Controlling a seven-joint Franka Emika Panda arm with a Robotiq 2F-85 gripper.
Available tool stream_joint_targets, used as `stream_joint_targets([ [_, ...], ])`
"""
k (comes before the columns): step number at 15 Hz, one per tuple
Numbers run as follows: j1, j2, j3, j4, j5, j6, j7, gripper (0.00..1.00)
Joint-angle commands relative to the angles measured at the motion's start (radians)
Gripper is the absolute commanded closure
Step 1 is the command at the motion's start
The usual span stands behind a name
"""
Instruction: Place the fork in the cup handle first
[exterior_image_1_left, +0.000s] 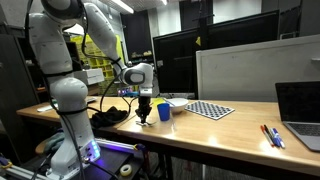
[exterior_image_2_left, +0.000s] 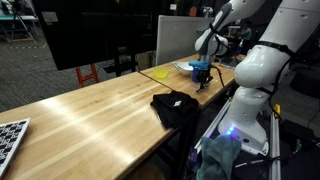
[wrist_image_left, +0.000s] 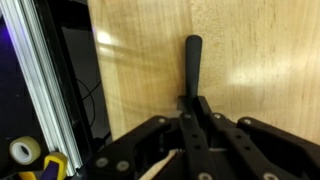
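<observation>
My gripper (wrist_image_left: 193, 102) is shut on the fork (wrist_image_left: 192, 58), whose dark slim handle sticks out past the fingertips over the wooden table; the other end is hidden between the fingers. In an exterior view the gripper (exterior_image_1_left: 145, 110) hangs low over the table just left of the small blue cup (exterior_image_1_left: 164, 113), which stands upright and a little apart from it. From the opposite side the gripper (exterior_image_2_left: 203, 78) points down at the far end of the table.
A black cloth (exterior_image_1_left: 110, 117) (exterior_image_2_left: 175, 107) lies near the robot's base. A checkerboard (exterior_image_1_left: 210, 109), a pale shallow bowl (exterior_image_1_left: 178, 101), pens (exterior_image_1_left: 272, 135) and a laptop (exterior_image_1_left: 300, 112) lie further along. An aluminium frame rail (wrist_image_left: 45, 90) borders the table edge.
</observation>
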Motion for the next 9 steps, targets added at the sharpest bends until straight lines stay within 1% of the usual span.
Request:
stream_joint_targets([
  [1,-0.036,-0.122,0.024,-0.012,-0.115,-0.111,0.135,0.98],
  [4,-0.056,-0.207,0.063,-0.011,-0.203,-0.193,0.238,0.98],
  [9,-0.079,-0.333,0.150,0.011,-0.292,-0.371,0.362,0.98],
])
